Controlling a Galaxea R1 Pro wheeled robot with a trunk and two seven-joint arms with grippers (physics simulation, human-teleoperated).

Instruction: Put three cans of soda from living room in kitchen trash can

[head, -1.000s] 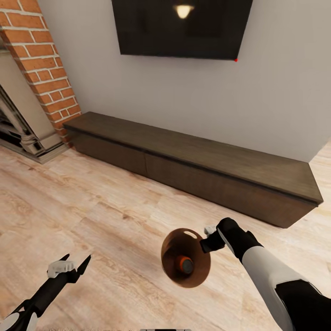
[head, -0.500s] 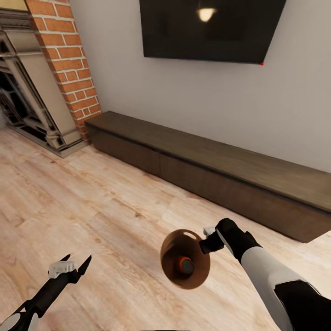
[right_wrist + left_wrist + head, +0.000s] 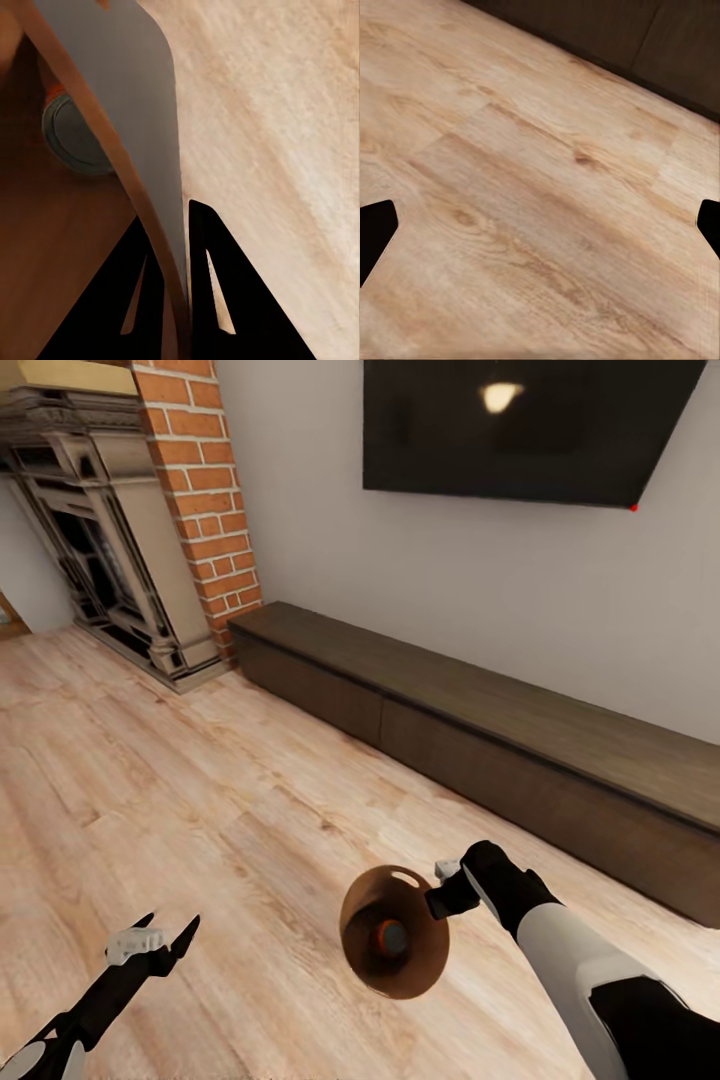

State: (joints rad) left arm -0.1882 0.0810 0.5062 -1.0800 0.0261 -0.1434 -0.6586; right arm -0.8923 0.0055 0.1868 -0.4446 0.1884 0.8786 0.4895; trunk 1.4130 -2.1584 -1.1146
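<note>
The right gripper point(image 3: 447, 887) is clamped on the rim of a small round tapered bin, brown wood-like inside and pale grey outside point(image 3: 392, 945), held above the pale wood floor point(image 3: 200, 790) with a bright orange soda can point(image 3: 388, 937) lying loose in its bottom. The bin looks light and stiff, so the thin wall between the jaws seems a sound hold, though the smooth can may roll if tipped. The left gripper point(image 3: 160, 940) hangs spread wide and empty near a long dark wood low cabinet point(image 3: 520, 750).
</note>
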